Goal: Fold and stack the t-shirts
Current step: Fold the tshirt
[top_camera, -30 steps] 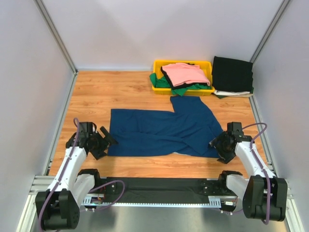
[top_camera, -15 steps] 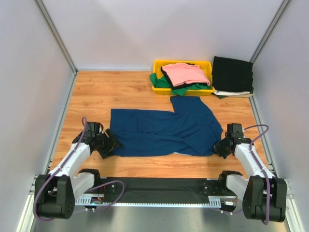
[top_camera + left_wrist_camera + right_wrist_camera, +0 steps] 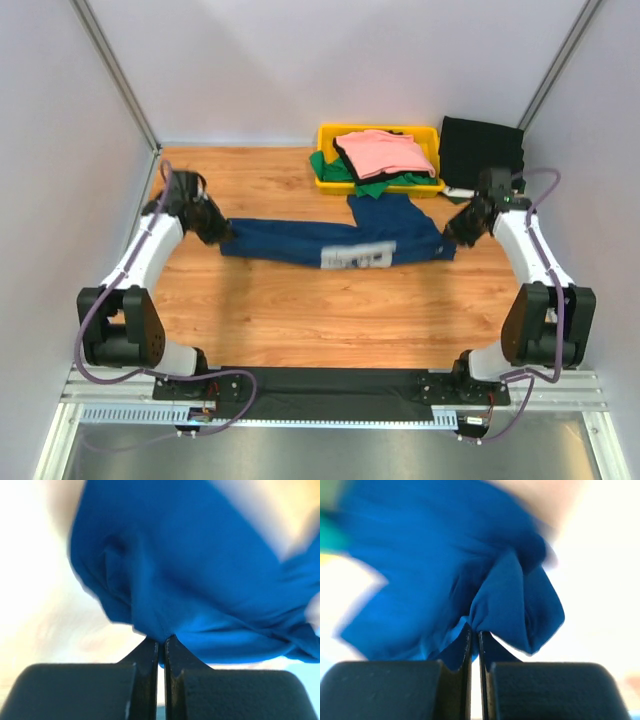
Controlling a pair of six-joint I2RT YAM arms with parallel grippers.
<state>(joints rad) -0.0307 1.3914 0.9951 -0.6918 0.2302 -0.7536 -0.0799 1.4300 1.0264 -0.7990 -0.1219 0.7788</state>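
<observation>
The navy blue t-shirt (image 3: 330, 240) stretches across the middle of the table with a white print (image 3: 355, 257) turned up along its near edge. My left gripper (image 3: 222, 235) is shut on its left end, the cloth bunched at the fingertips (image 3: 161, 642). On the shirt's right end my right gripper (image 3: 455, 228) is shut too, a fold of blue cloth (image 3: 510, 600) pinched between its fingers. Pink (image 3: 385, 150) and green (image 3: 375, 185) t-shirts lie in the yellow bin. A folded black one (image 3: 482, 155) sits at the back right.
The yellow bin (image 3: 330, 183) stands at the back, just beyond the navy shirt. Grey walls close in the table on the left, right and back. Bare wooden tabletop (image 3: 330, 320) spreads between the shirt and the arm bases.
Both grippers shut on the near corners of the navy t-shirt and carried them away from the bases toward the back, folding the shirt over and turning up the white print.
</observation>
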